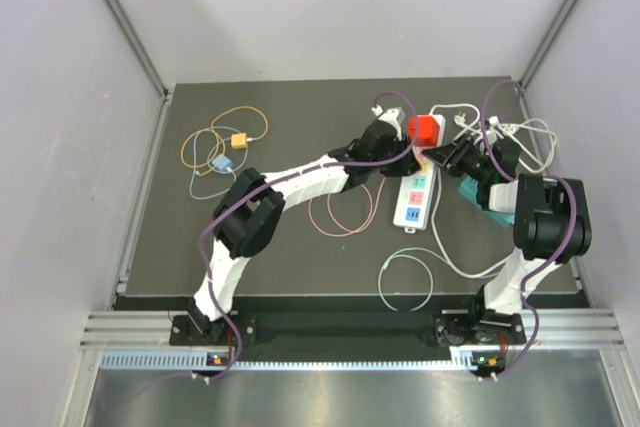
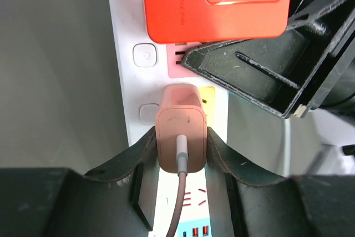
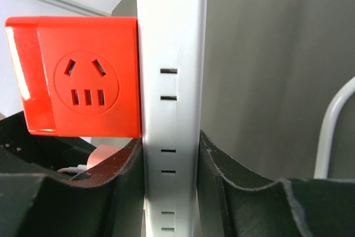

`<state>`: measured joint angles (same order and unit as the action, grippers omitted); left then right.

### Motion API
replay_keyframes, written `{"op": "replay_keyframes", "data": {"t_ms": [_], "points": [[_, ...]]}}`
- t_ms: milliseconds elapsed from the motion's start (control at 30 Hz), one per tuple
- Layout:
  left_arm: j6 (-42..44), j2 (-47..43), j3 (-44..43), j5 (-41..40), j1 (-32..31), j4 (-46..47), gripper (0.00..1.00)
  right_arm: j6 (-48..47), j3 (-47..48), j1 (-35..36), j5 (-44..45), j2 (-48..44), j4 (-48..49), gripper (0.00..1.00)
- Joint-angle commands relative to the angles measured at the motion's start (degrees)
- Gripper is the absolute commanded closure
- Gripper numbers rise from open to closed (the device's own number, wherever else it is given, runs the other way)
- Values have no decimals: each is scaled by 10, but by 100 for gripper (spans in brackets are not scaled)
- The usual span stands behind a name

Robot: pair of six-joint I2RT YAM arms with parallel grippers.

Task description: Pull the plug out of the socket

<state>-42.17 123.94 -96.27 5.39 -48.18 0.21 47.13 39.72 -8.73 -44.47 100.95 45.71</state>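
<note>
Prongs of the pink plug (image 2: 182, 137) are hidden. Its body sits in the white power strip (image 2: 125, 54), pinched between the fingers of the left end effector (image 2: 181, 147), and its cable is cut off at the frame's bottom. Just beyond those fingertips a red adapter (image 2: 216, 1) is cropped at the top. The right end effector (image 3: 169, 147) clamps the strip's broad faces, with the adapter ahead to its left. From overhead the plug cannot be made out. The desk (image 1: 280, 137) is dark, the walls (image 1: 330, 7) pale grey.
</note>
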Motion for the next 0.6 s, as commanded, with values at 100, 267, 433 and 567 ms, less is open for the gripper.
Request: {"op": "replay_keyframes", "data": {"t_ms": [100, 267, 433, 567], "points": [[187, -103, 59, -112, -14, 23, 100, 5, 6, -16, 0, -13, 75, 100], [242, -134, 88, -153, -17, 19, 100, 4, 5, -17, 3, -12, 74, 100], [265, -135, 73, -177, -20, -17, 100, -3, 4, -17, 9, -14, 65, 100], [281, -128, 43, -210, -35, -56, 100, -14, 4, -17, 18, -21, 54, 100]]}}
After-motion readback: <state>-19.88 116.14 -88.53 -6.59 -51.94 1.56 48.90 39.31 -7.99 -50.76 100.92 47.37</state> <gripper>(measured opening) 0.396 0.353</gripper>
